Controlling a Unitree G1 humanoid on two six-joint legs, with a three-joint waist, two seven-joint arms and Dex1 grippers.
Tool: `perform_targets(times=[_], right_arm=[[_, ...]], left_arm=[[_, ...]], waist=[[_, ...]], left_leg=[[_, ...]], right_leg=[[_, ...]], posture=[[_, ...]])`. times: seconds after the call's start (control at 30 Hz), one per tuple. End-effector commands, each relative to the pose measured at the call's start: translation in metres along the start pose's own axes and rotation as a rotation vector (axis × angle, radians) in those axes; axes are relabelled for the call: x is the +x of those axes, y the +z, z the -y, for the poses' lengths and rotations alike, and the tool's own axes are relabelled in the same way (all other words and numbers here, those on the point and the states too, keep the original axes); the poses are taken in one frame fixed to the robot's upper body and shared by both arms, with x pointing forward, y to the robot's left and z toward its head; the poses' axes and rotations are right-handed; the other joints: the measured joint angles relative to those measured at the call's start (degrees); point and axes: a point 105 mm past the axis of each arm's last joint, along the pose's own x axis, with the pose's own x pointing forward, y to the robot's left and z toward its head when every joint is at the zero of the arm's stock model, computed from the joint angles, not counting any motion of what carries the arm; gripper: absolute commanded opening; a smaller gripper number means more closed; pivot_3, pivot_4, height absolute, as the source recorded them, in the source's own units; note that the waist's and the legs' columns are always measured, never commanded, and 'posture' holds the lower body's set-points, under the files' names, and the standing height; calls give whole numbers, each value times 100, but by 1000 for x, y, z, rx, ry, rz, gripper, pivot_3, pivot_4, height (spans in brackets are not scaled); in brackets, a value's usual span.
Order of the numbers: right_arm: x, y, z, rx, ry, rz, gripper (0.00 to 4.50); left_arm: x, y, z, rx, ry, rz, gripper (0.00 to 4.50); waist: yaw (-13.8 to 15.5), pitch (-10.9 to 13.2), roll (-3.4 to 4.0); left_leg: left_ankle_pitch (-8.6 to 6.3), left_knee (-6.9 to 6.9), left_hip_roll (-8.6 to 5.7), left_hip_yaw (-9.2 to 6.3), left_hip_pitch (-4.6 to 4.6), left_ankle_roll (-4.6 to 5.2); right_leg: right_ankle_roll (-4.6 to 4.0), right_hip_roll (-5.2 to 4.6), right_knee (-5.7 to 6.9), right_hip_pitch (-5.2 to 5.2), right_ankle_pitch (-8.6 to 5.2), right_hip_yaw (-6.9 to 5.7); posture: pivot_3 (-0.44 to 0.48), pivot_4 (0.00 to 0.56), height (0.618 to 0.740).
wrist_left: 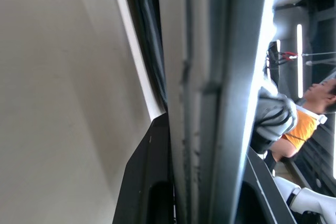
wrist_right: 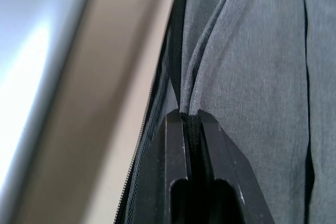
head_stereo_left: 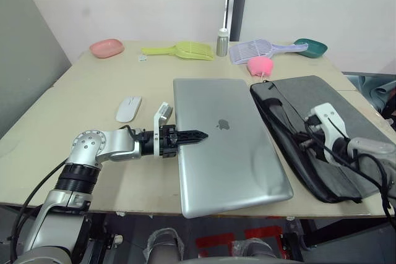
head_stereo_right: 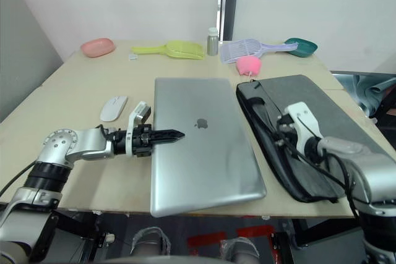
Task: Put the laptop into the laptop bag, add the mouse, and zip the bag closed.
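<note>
Your left gripper (head_stereo_left: 197, 135) is clamped on the laptop (head_stereo_left: 226, 143) at its left edge; the laptop's long axis runs across those jaws. The laptop bag (head_stereo_left: 322, 131) lies just beyond the laptop's right edge, its open lip pinched tight in your right gripper (wrist_right: 191, 124). You can't see inside the opening.

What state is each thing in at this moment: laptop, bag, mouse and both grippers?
laptop: lid closed, left side raised off the table, outside the bag, left edge clamped.
laptop bag: lying flat, unzipped, side facing the laptop gaping open.
mouse: loose on the table, untouched.
left gripper: shut on the laptop's left edge.
right gripper: shut on a fold of the bag's edge.
</note>
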Motion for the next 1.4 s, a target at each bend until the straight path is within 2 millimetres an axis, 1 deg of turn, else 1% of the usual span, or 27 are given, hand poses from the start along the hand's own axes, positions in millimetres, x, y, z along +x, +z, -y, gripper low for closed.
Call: perform_targets(times=[0.03,0.17,0.27,0.4,0.5,0.57,0.67,0.73,0.83,0.97,1.07,1.13,1.3,1.4], right_arm=[[-7,25,-4,14,21,71,13],[-7,29,-4,-10,18,48,13],[-13,40,-1,5,40,75,13],[-20,49,-3,8,80,88,13],[-22,56,0,29,78,106,13],[-24,58,-2,39,92,113,13],[-26,59,-5,46,113,112,13],[-28,55,-10,40,136,94,13],[-29,48,-15,32,155,73,13],[-31,47,-21,24,179,77,13],[-32,48,-24,10,182,84,13],[-32,50,-25,2,179,89,13],[-34,54,-23,-18,162,95,13],[-33,57,-24,-23,167,99,13]], left_arm=[[-1,9,29,39,-138,32,403],[-1,9,28,35,-139,35,403],[-3,8,27,30,-139,38,403],[-4,10,25,15,-145,61,403],[-4,12,24,3,-150,76,403],[-4,13,23,-10,-156,92,403],[-3,17,23,-24,-174,120,403],[-2,24,25,-37,-200,152,403],[0,28,26,-51,-216,171,403],[3,33,23,-85,-214,190,403],[8,34,20,-121,-213,190,403],[12,33,18,-142,-215,184,403],[19,20,14,-162,-223,140,403],[24,17,14,-169,-224,129,403]], waist=[[13,0,0],[61,0,0],[76,0,0],[74,0,0],[71,0,0],[66,0,0],[73,0,0],[75,0,0],[76,0,0],[79,0,0],[77,0,-1],[79,0,-1],[78,0,-1],[76,0,-1]], left_leg=[[0,0,0,0,0,0],[0,0,0,0,0,0],[0,-1,-1,1,-3,0],[0,-1,-2,1,0,-1],[0,-1,-1,3,0,-1],[0,-1,-2,4,1,-1],[0,-1,-2,4,1,0],[0,-1,-2,4,0,0],[0,-1,-2,4,-1,0],[0,-1,-2,4,-1,0],[0,-1,-3,5,-1,1],[0,-1,-3,5,-1,1],[0,-3,-3,5,-4,1],[0,-4,-3,5,-5,1]], right_leg=[[0,0,1,0,0,0],[1,1,-2,1,0,0],[5,0,-6,1,3,0],[8,0,-3,1,4,3],[15,0,-3,1,8,3],[14,0,-2,1,8,5],[13,0,-2,1,8,5],[14,0,-4,1,8,5],[12,0,-5,1,7,5],[11,0,-6,1,6,6],[11,0,-7,1,7,8],[11,0,-6,1,7,8],[14,0,-14,1,9,7],[14,0,-16,1,9,6]], posture=[[0,150,740],[0,150,740],[0,150,740],[0,150,740],[0,150,740],[0,150,740],[0,150,740],[0,150,740],[0,150,740],[0,150,740],[0,150,740],[0,150,740],[0,150,740],[0,150,740]])
